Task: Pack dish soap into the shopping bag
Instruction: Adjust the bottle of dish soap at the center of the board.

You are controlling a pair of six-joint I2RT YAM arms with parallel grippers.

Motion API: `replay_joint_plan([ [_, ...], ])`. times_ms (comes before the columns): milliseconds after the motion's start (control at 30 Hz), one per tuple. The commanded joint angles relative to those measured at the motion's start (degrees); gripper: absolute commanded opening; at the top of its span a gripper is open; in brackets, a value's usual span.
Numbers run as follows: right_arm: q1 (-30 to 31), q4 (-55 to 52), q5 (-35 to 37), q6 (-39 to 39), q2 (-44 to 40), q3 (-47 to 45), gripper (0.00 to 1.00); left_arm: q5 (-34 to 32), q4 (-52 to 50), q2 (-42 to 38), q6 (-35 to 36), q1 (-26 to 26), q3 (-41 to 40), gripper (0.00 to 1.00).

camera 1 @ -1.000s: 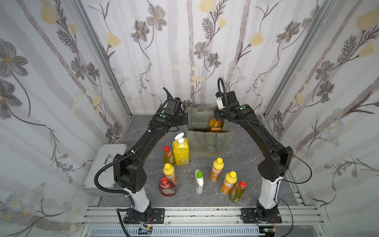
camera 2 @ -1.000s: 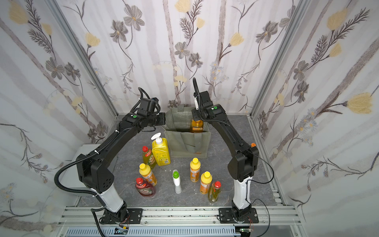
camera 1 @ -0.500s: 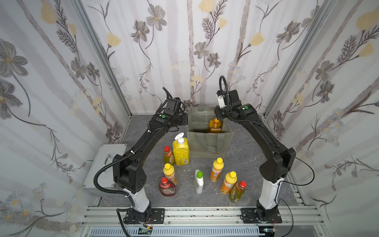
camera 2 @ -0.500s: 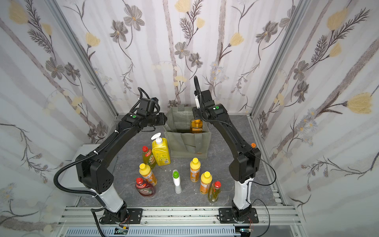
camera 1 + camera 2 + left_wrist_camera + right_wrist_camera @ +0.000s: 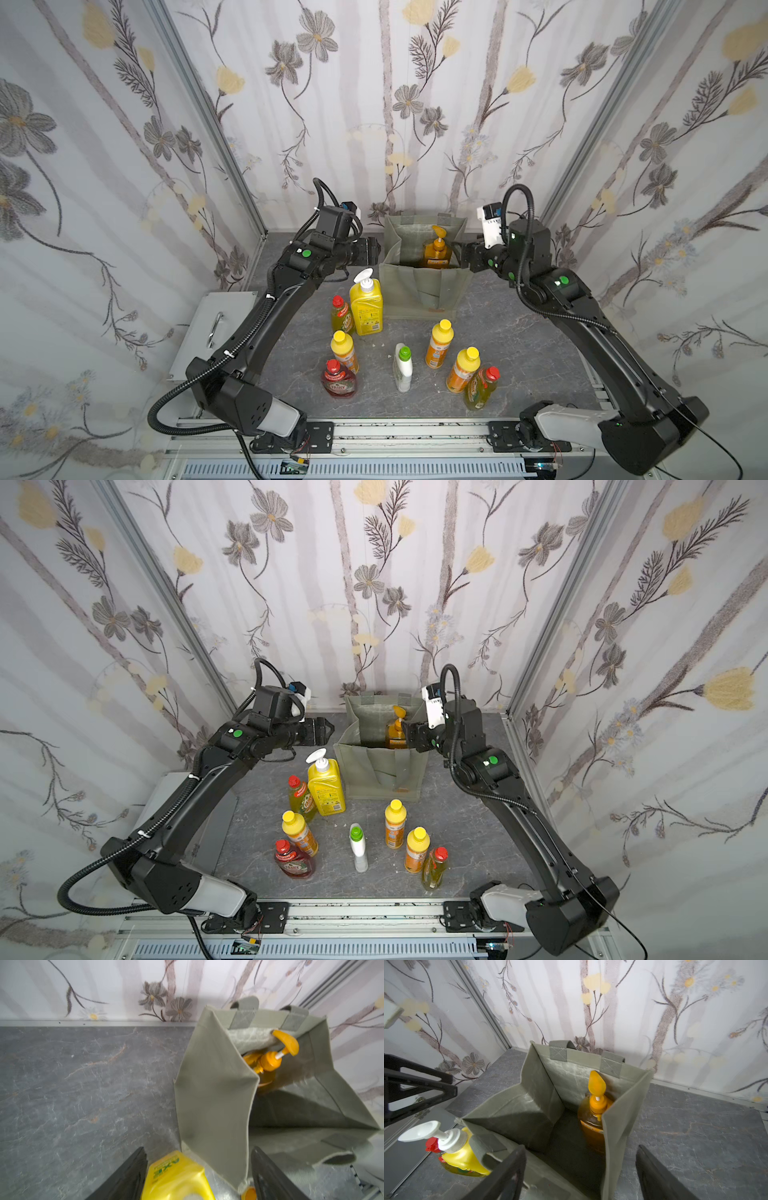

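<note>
You see the shopping bag (image 5: 517, 1105) in matt grey-green cloth; the orange pump bottle (image 5: 591, 1126) glossy plastic; the bench (image 5: 83, 1084) matt, stone-veined; left fingers (image 5: 124, 1178) matt black.

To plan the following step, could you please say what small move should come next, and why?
Probably lower the open left gripper toward the yellow pump bottle: it stands nearest, beside the shopping bag, where only the orange pump bottle shows.
</note>
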Motion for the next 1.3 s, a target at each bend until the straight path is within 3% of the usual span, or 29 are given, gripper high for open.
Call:
replay_joint_plan([
  [0,-4.01,14.6,-1.67,4.89,-6.97,-11.28,0.89,-2.93,-5.14,-2.2,3.91,-1.97,-0.66,0.81],
  [200,-10.76,20.38,-7.84,7.96,-10.74,-19.96,0.92,-4.61,-6.56,-5.75,-1.1,-2.94,-2.18,0.83],
  [467,-10.93,21.38,-10.08,8.05,-9.73,-20.05,0.9,-7.81,-5.85,-6.63,-3.59,-7.56,-5.91,0.68],
  [700,-10.9,20.81,-10.11,7.7,-10.88,-20.05,0.9,-15.06,-2.04,-5.8,-3.47,-7.72,-8.54,0.46],
  [967,-10.98,20.89,-10.67,7.45,-10.56,-19.96,0.89,-11.78,2.15,-5.82,-1.22,-7.72,-8.55,0.22],
  [1067,-10.97,20.85,-11.14,7.35,-9.99,-19.88,0.89,-10.95,2.43,-5.24,0.26,-7.59,-8.55,0.21],
  [1267,-10.9,20.96,-11.07,7.17,-9.66,-19.81,0.89,-9.89,2.33,-2.44,1.85,-7.72,-8.55,0.32],
])
